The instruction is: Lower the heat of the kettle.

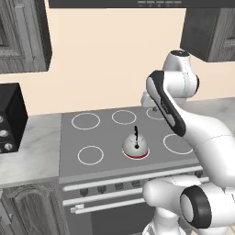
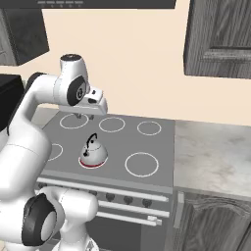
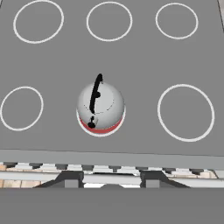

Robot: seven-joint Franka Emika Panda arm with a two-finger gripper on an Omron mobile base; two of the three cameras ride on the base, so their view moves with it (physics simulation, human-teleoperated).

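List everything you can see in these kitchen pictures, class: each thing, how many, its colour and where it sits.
kettle: one, silver-grey, black handle, on the front middle burner, which glows red.
burner rings: five more, white outlines, on the grey stove top.
knobs: a row, dark, along the stove front.
microwave: one, black, on the counter left of the stove.
cabinets: dark grey, on the wall above.
gripper: one, high above the stove's front; whether open, I cannot tell.

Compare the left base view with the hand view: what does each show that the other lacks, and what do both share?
Left base view alone: the arm, a black appliance on the counter, wall cabinets. Hand view alone: the hand's two fingertips, seen from above the stove's front edge. Both: the kettle on a red-glowing burner, the white burner rings, and the knob row.
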